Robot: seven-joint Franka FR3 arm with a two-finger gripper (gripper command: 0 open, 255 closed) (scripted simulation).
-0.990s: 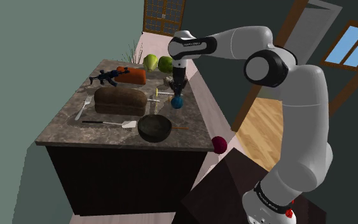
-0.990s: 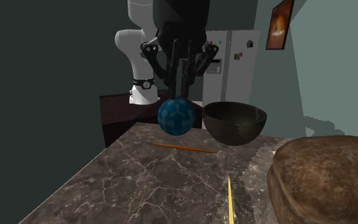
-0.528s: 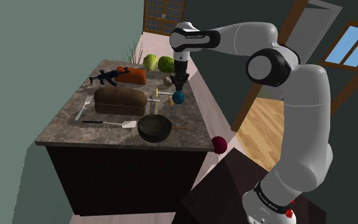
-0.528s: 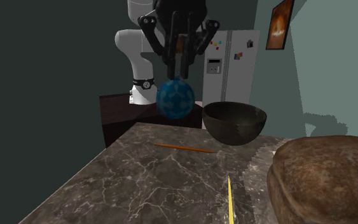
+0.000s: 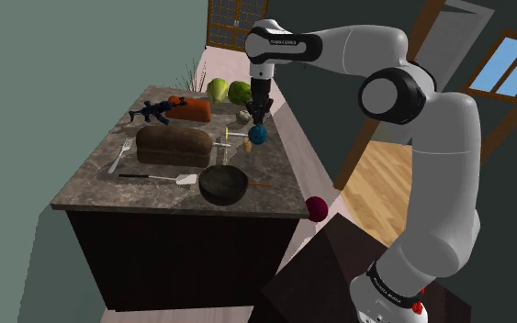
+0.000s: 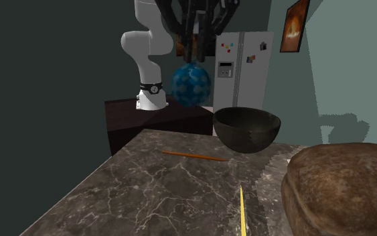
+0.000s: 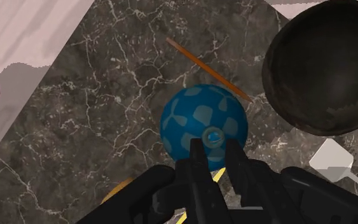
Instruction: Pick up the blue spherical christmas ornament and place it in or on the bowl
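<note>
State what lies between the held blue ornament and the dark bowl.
A thin orange stick on the counter, seen between ornament and bowl in the wrist view.

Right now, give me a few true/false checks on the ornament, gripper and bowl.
1. The gripper is shut on the blue ornament, pinching the small cap at its top. True.
2. The ornament rests on the marble counter. False: in the second exterior view it hangs from the fingers, clear above the counter.
3. Nothing lies in the dark bowl. True, as far as its inside shows.
4. The ornament hangs directly over the bowl. False: in the wrist view it is beside the bowl's rim, above bare counter next to the thin orange stick.
</note>
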